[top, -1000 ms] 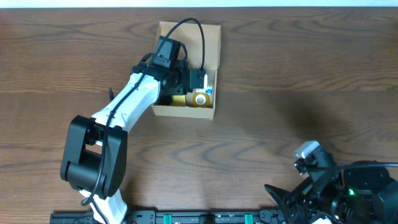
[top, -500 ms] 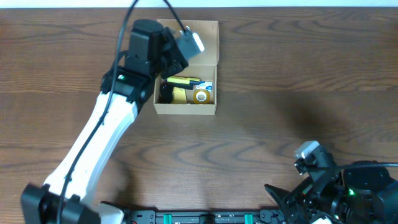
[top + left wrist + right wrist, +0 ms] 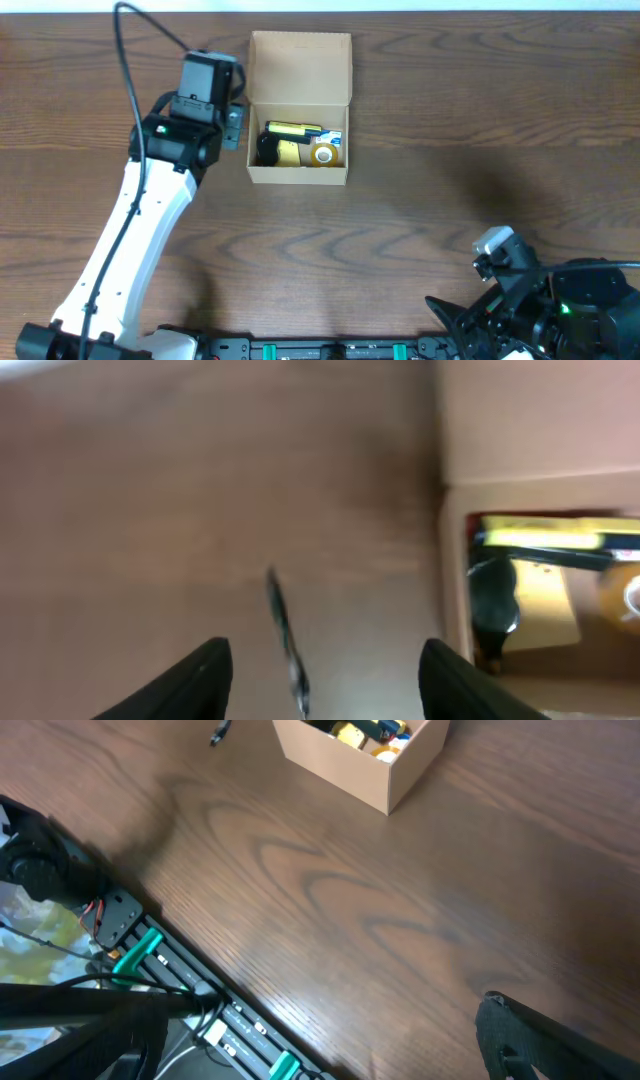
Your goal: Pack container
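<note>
Just left of the open-lidded container (image 3: 298, 174), swung the left tool (image 3: 325, 678) out from over it within the last second and held it spread open and empty above a thin dark item (image 3: 284, 625) on the tabletop (image 3: 450, 120), probably the next thing to pack.

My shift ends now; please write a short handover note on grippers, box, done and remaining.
Left gripper: open, empty, over the table left of the container.
Right gripper: parked at the near right edge; jaws unclear.
Container: flap open; already holds several items, including a tape roll.
To do: thin dark item on the table under the left gripper, probably pack it, then close the lid.
</note>
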Available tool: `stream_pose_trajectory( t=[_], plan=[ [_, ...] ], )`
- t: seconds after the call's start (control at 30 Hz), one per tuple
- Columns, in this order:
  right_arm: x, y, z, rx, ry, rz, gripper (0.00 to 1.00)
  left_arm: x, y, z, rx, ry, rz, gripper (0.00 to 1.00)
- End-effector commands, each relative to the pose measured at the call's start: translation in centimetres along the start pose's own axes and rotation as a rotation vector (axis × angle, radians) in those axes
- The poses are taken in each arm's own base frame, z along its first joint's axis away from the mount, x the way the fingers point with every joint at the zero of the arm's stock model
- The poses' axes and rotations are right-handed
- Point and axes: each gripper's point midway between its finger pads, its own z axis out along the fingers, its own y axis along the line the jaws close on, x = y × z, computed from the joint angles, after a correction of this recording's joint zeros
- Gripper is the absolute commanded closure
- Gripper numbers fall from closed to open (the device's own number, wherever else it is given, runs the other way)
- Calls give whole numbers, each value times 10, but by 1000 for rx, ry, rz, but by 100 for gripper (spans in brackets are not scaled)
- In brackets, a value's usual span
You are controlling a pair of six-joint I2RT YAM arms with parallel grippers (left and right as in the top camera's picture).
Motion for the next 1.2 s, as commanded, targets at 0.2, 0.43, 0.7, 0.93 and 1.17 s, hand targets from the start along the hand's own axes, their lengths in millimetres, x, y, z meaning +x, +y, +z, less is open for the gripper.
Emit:
stream_pose_trajectory(
  t=[0.2,0.43,0.7,0.93,1.17],
  plan=[
    [0,1,0,-8,1,6,1,44,41,37,-63,185,-454,38],
    [0,1,0,-8,1,6,1,63,33,85,-31,258,-479,38],
    [0,1,0,-8,1,6,1,86,29,128,32,340,-489,40],
    [0,1,0,-8,1,6,1,100,46,140,44,358,-456,39],
    [0,1,0,-8,1,6,1,113,44,161,45,391,-393,39]
  ],
)
